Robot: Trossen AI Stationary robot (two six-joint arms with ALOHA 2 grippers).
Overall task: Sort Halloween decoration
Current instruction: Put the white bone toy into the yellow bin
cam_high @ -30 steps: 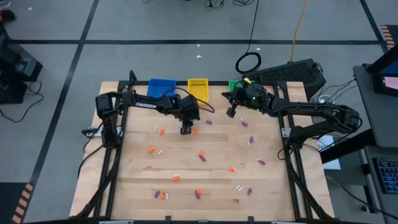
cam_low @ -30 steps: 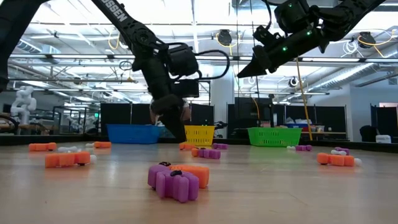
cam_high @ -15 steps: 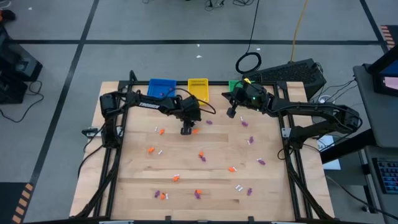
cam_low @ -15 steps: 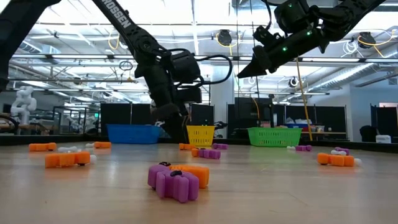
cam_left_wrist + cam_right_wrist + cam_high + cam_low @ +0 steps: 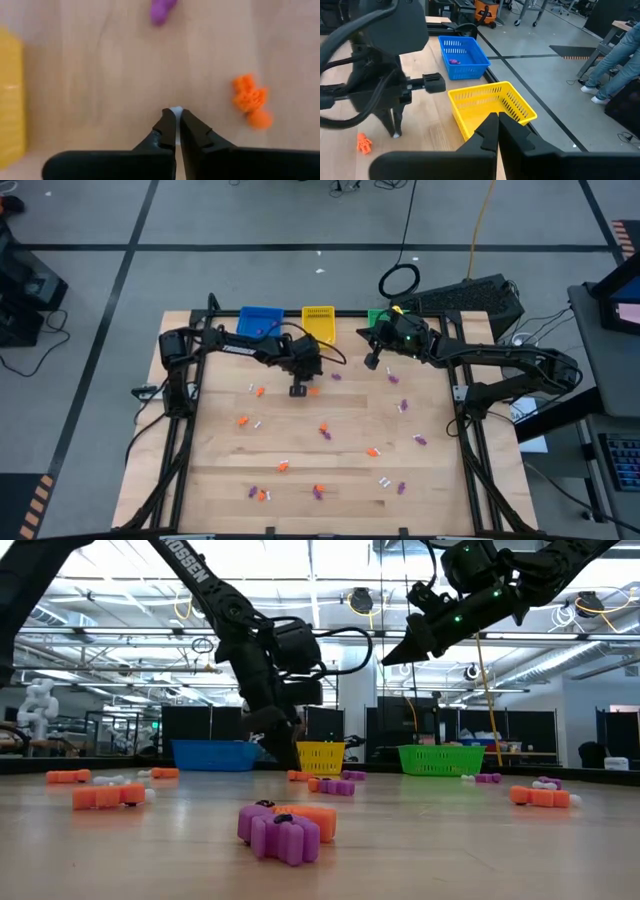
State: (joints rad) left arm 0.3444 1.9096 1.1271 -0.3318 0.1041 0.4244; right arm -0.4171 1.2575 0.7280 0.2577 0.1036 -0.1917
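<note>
Left gripper (image 5: 175, 120) down at the table, fingers pinched together on a small white trinket (image 5: 175, 109), seen only in the wrist views, beside an orange trinket (image 5: 251, 100). From above, only scattered trinkets on the table (image 5: 200, 470). Right gripper (image 5: 371, 363) fully closed, empty, raised near the yellow basket (image 5: 492, 107).

baskets: blue (image 5: 259, 321), yellow (image 5: 318, 322), green (image 5: 434, 759)
trinkets: orange (image 5: 250, 99), purple (image 5: 163, 10), white (image 5: 384, 481)
table (image 5: 220, 460): pale wood with visible grain
arms: black
floor: grey with dark lines
</note>
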